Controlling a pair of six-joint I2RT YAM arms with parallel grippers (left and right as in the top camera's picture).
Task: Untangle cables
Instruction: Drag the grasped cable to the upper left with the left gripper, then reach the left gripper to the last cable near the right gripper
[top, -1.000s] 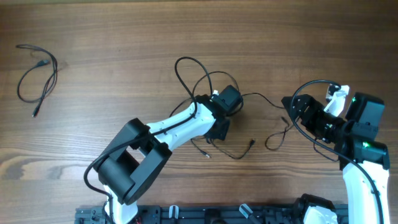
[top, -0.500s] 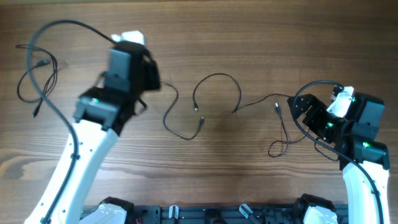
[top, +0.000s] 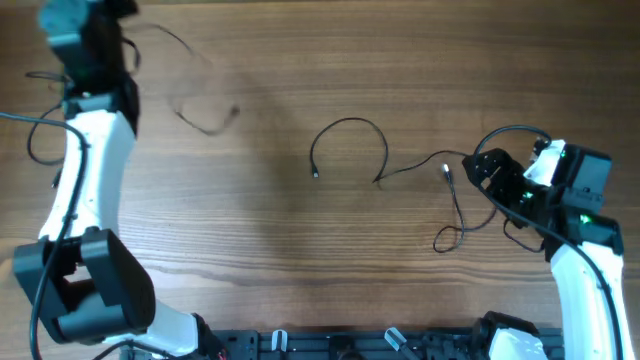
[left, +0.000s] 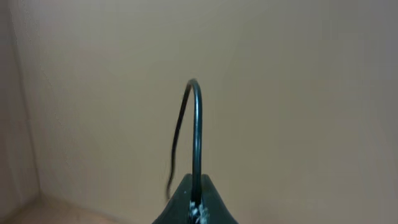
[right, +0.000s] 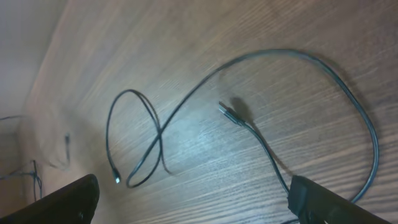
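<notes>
From overhead, we see the left end effector at the far-left corner, blurred and partly cut off by the frame edge. A faint, smeared cable hangs to its right. A second cable lies at the left edge, partly hidden by the left arm. A looped cable rests mid-bench, and its tail runs right to the right end effector.

In the left wrist view, the tips pinch the smeared cable, which arches up against a blank wall.

In the right wrist view, the fingers stand wide in the near corners, cut off and gripping nothing. The looped cable lies beyond them.
</notes>
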